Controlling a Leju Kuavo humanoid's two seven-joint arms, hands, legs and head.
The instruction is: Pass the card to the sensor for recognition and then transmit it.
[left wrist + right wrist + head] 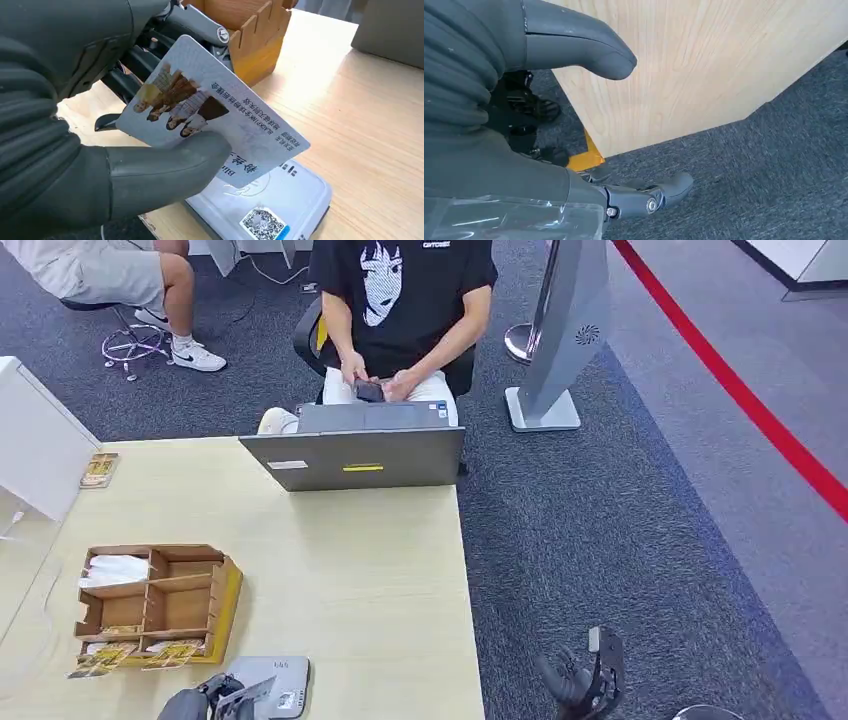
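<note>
At the bottom left of the head view, the left hand (215, 698) is pinching the card (210, 107) between thumb and fingers, tilted just above the grey sensor (270, 207), which is lying on the table (350, 570) beside the wooden organizer (155, 602). At the bottom right, the right hand (585, 680) is hanging over the carpet, its fingers apart and holding nothing. A person is sitting behind the laptop (355, 455).
</note>
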